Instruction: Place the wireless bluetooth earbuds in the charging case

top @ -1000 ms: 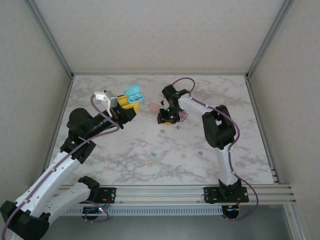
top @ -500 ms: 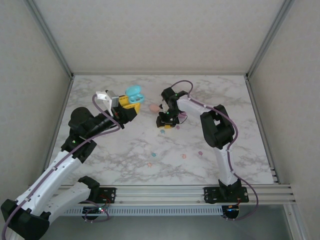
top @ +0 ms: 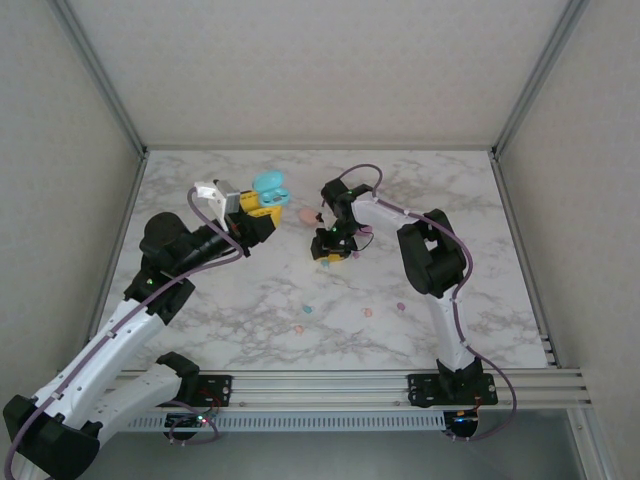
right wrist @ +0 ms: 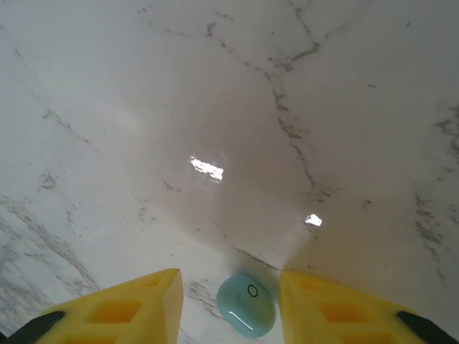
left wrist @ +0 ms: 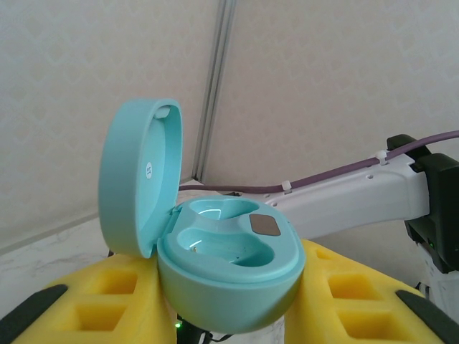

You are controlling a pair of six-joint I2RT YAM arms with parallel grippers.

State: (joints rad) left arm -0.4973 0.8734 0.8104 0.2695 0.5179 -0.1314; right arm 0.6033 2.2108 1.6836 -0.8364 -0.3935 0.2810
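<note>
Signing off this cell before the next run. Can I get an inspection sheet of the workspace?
Surface: marble table, no spill or damage seen.
Job's things: teal charging case, lid open, both wells empty; teal earbud on the table; loose earbuds scattered nearer the bases.
Clutter: pink oval case lying mid-table.
Grippers: left gripper shut on the teal charging case; right gripper low, fingers open either side of the teal earbud.
Cables: purple cables along both arms, no snag seen.
Surroundings: white walls, aluminium frame.
</note>
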